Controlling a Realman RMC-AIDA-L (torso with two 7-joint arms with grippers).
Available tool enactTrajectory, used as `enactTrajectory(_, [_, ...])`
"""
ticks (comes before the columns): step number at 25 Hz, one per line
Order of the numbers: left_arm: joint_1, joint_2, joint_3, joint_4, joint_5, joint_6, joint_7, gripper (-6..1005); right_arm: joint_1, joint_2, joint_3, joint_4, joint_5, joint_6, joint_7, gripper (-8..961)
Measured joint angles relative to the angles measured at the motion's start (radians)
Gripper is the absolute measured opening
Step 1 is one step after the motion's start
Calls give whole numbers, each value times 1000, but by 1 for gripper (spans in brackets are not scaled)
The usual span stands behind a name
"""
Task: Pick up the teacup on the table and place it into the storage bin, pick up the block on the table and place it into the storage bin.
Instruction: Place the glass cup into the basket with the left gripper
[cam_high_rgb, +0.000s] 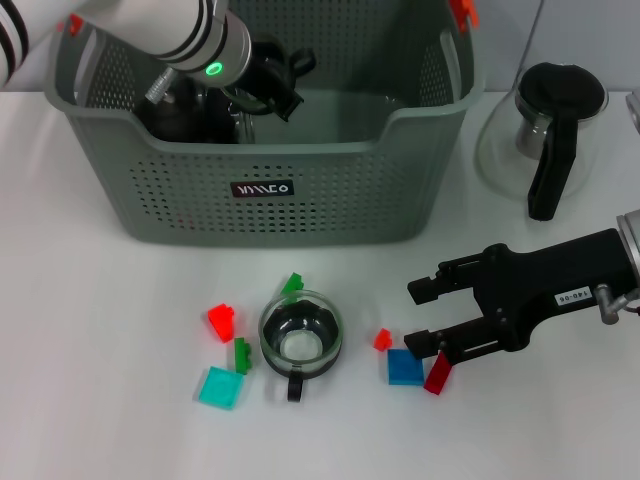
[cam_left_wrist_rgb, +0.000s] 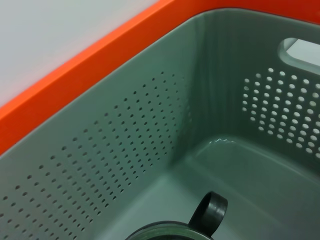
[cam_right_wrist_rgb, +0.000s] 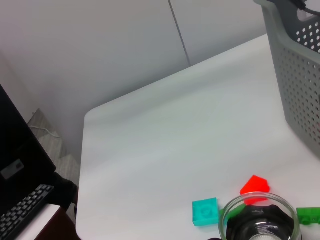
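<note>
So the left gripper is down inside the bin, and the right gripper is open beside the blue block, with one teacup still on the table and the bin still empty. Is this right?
Not quite: the bin is not empty. The left wrist view shows a cup's rim and black handle held by the left gripper above its floor. The rest stands in the head view: left gripper inside the bin, right gripper open beside the blue block, one teacup on the table.

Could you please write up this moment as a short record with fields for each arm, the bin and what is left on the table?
left gripper: inside the storage bin, fingers not visible
bin contents: one teacup still held by the left gripper
right gripper: open, low over the table beside the blue block
on table: glass teacup, red block, teal block, teapot
</note>
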Motion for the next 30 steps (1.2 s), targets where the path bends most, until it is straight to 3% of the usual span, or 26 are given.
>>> enactTrajectory(4, [1, -10, 21, -17, 1, -33, 3, 59, 0, 1, -4, 0, 0, 1, 0, 775])
enactTrajectory(15, [-7, -11, 31, -47, 3, -69, -2, 63, -2, 0, -1, 0, 0, 2, 0, 776])
enactTrajectory(30, [11, -14, 12, 12, 7, -55, -14, 405, -8, 2, -6, 0, 0, 2, -3, 776])
